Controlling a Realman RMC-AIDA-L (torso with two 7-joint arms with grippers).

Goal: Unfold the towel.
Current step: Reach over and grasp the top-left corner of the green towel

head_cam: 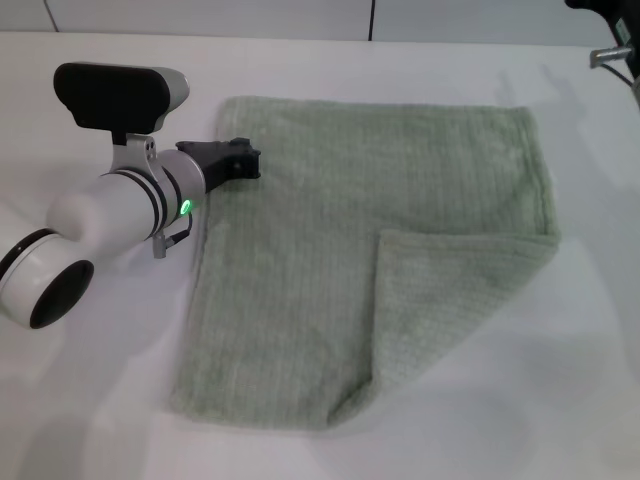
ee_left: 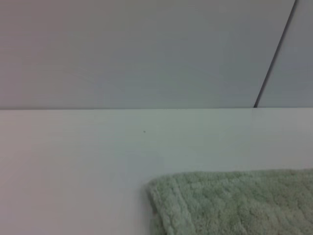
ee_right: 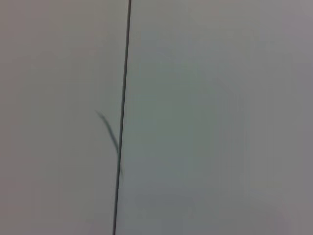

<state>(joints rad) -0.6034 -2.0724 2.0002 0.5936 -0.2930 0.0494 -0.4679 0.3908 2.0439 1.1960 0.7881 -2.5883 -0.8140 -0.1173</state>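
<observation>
Here the left gripper (head_cam: 243, 160) rests at the towel's (head_cam: 300, 260) far-left edge, fingers seemingly together; near-right corner folded over.

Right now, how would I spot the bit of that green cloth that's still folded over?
Start at the white table, where the pale green towel lies spread. Go to its near right corner, the one farthest from the left pincer. The folded flap is a triangle doubled back over the cloth, with a raised edge the flat parts lack.
</observation>
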